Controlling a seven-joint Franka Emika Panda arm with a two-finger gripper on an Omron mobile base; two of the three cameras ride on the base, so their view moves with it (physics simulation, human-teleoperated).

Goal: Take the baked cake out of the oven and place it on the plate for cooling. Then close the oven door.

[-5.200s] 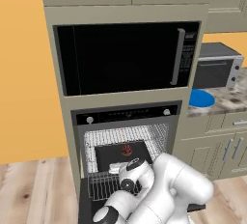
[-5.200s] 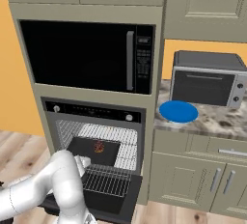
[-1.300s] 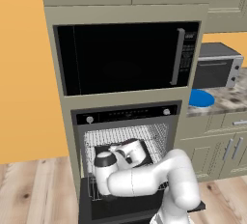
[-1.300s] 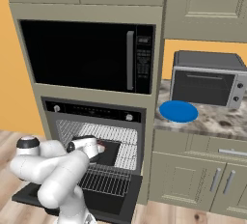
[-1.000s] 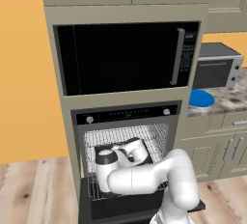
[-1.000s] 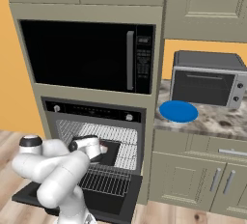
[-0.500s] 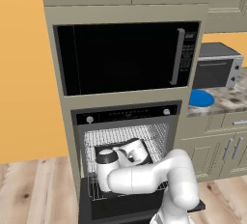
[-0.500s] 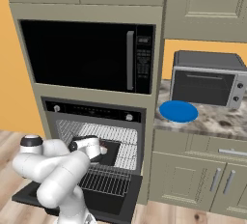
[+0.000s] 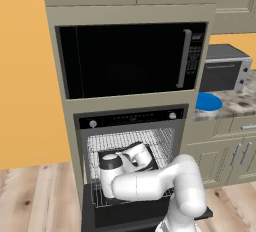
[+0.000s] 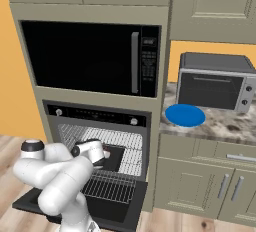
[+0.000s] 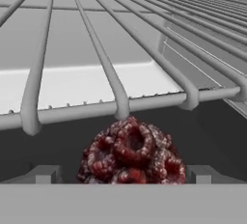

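The oven is a black wall unit below the microwave, and its oven door hangs open and flat. My gripper has reached inside between the wire racks and stands open. Its fingertips flank the baked cake, a dark brown lump with reddish specks on a dark tray; they do not touch it. In the base views my hand hides the cake. The blue plate lies on the counter to the right.
A wire rack runs close above the cake, and a lower rack is pulled out over the door. The microwave sits above the oven. A silver toaster oven stands behind the plate on the speckled counter.
Five seconds ago the arm was in front of the oven and the cake showed on its tray. The hand is now inside the oven; over the last second it barely moved.
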